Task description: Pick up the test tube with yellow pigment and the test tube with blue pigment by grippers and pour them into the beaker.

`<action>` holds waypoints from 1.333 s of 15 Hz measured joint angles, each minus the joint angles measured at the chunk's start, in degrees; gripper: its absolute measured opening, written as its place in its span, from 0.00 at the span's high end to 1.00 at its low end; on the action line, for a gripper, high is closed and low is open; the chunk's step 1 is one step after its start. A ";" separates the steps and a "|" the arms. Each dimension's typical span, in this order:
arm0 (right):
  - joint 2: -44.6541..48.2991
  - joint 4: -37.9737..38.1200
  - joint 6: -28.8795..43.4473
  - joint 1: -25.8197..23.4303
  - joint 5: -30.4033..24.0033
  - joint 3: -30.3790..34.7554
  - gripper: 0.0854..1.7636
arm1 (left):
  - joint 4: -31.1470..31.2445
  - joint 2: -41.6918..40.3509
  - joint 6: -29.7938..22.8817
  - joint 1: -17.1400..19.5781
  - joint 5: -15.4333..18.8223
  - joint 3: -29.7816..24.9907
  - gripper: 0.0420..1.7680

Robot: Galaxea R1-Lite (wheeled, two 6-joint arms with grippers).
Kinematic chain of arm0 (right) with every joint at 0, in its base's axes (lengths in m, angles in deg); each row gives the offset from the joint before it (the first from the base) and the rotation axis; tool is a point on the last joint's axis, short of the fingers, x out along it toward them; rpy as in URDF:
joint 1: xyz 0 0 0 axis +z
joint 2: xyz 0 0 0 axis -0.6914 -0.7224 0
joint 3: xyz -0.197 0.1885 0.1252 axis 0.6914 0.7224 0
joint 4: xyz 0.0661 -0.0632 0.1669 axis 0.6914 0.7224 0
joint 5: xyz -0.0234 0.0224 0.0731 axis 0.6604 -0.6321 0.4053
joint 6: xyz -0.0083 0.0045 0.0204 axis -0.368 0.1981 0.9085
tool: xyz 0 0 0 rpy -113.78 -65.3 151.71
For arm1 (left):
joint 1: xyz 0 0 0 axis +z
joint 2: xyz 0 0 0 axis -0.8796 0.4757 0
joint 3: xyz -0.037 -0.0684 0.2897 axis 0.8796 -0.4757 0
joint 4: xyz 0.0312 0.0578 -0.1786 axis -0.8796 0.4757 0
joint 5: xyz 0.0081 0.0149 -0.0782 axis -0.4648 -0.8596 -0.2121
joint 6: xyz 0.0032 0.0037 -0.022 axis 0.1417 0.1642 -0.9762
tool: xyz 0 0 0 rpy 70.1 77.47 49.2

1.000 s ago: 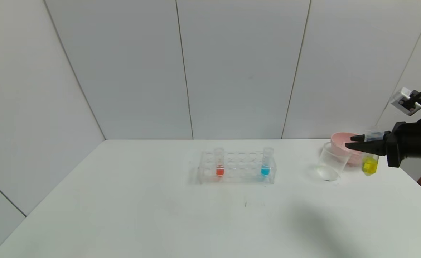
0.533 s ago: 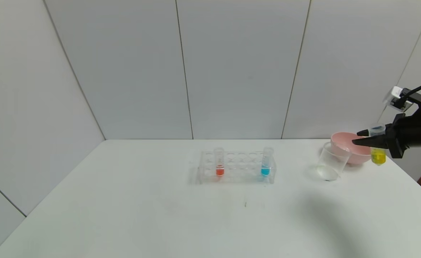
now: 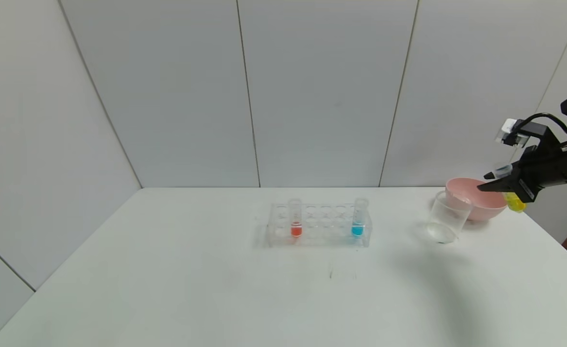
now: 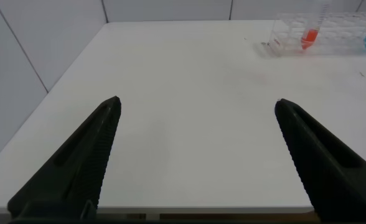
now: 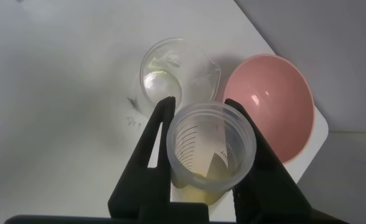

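Note:
My right gripper (image 3: 489, 186) is shut on the test tube with yellow pigment (image 3: 516, 204), holding it tilted in the air at the far right, beside the pink bowl. In the right wrist view the tube's open mouth (image 5: 211, 151) sits between the fingers (image 5: 147, 155), with the beaker (image 5: 170, 71) on the table beyond them. The clear beaker (image 3: 446, 220) stands to the left of the gripper. The test tube with blue pigment (image 3: 358, 222) stands upright at the right end of the clear rack (image 3: 319, 226). My left gripper (image 4: 197, 102) hangs open over bare table, holding nothing.
A pink bowl (image 3: 476, 201) stands right behind the beaker, near the table's right edge. A tube with orange-red liquid (image 3: 296, 220) stands at the rack's left end. The left wrist view shows the rack (image 4: 332, 31) far off.
My right gripper has drawn back to the right with the yellow tube, which now tilts more. The rack, beaker and bowl have not moved.

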 joint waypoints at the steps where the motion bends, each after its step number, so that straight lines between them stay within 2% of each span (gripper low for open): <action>1: -1.18 3.69 -0.29 0.06 0.44 -3.77 0.69 | 0.00 0.00 -0.02 0.00 0.02 0.00 0.00; 4: -4.88 13.29 -0.84 0.26 1.34 -14.30 0.69 | 0.00 0.00 0.00 0.00 0.00 0.00 0.00; 6: -7.35 15.99 -1.78 0.30 3.18 -18.25 0.69 | 0.00 0.00 -0.02 0.00 0.00 0.00 0.00; 9: -9.64 16.53 -6.33 -0.02 4.00 -19.63 0.69 | 0.00 0.00 -0.02 0.00 0.00 0.00 0.00; 12: -10.83 16.26 -9.41 0.20 9.18 -20.04 0.69 | 0.00 0.00 -0.02 0.00 0.00 0.00 0.00; 20: -11.76 16.90 -13.06 1.66 16.68 -20.26 0.69 | 0.00 0.00 0.00 0.00 0.00 0.00 0.00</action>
